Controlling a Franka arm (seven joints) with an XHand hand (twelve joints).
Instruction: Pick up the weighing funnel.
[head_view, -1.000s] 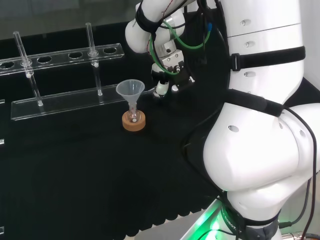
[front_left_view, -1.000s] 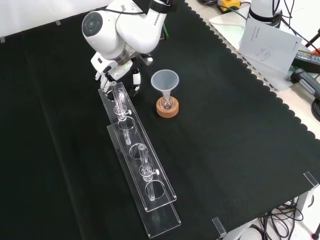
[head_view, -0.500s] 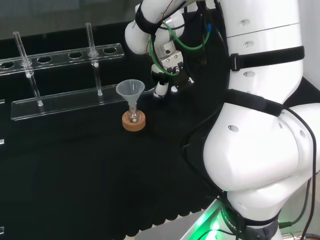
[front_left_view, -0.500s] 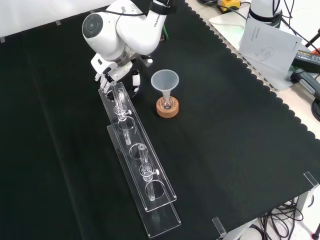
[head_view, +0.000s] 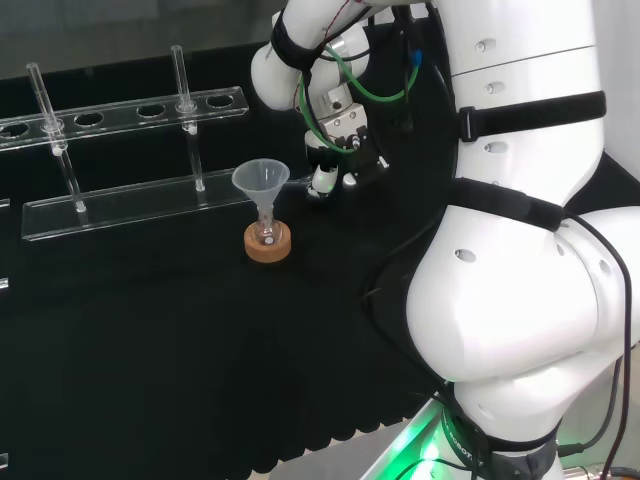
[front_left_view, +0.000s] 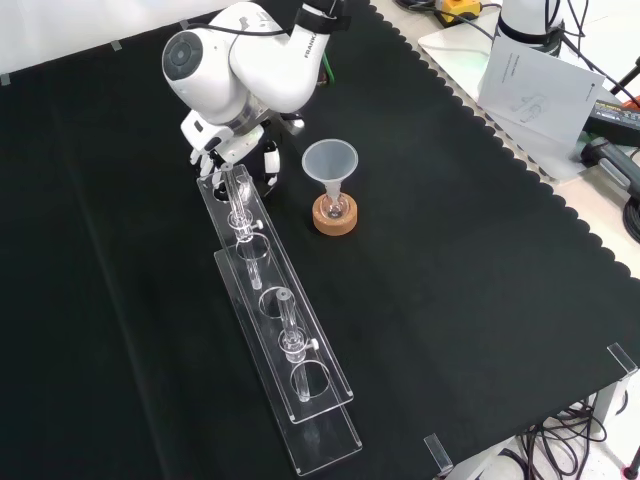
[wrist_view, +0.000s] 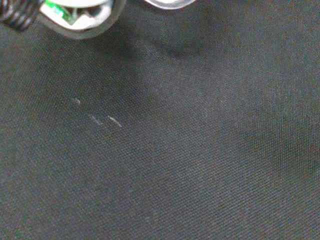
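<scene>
The black and white hand (head_view: 325, 178) hangs low over the black cloth, just right of the big funnel (head_view: 261, 180) in the head view. From the front, the hand (front_left_view: 240, 150) sits under the arm's white link at the far end of the clear rack (front_left_view: 290, 340). The hand is set partly open. A blurred white part of the hand (wrist_view: 75, 20) shows in the wrist view above close bare cloth with a few faint glints (wrist_view: 102, 119). I cannot make out a weighing funnel plainly.
The big funnel (front_left_view: 330, 160) stands stem down in a small flask on a cork ring (front_left_view: 334, 217). Two glass tubes (head_view: 186, 100) stand in the long clear rack (head_view: 130, 200). The arm's white links (head_view: 520, 250) stand at the right of the head view. Papers (front_left_view: 535, 85) lie beyond the cloth's scalloped edge.
The hand has barely moved. The funnel and rack have not moved.
</scene>
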